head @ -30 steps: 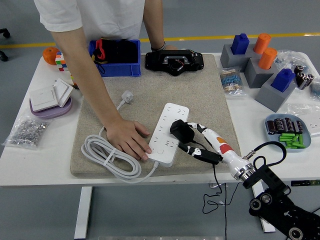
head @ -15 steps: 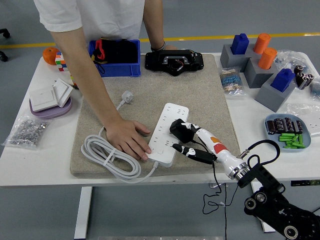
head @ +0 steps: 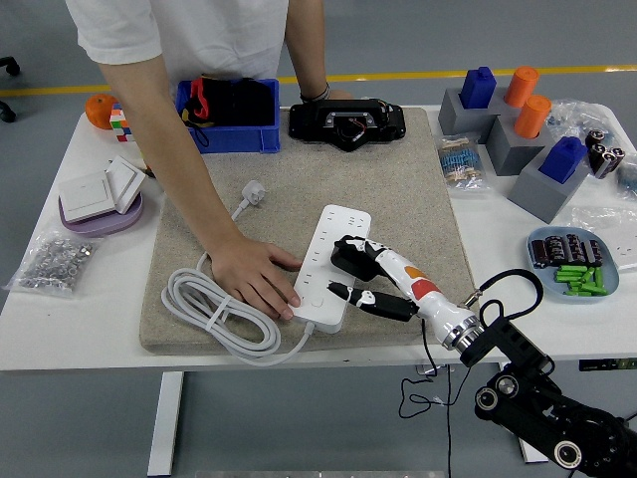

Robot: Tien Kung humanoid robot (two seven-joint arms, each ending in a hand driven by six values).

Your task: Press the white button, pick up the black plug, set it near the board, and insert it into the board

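A blue bin sits at the mat's far edge — grey blocks and a battery tray right.

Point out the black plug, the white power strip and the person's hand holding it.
black plug (head: 350, 254), head view, on its black body above the strip.
white power strip (head: 336, 231), head view, on its bare far half.
person's hand (head: 254, 277), head view, on the back of the hand.

white worktop | ctr: beige felt mat | L: purple dish w/ wall switches, bag of nuts, orange ball | back: blue bin | R: grey blocks, blue tray w/ batteries
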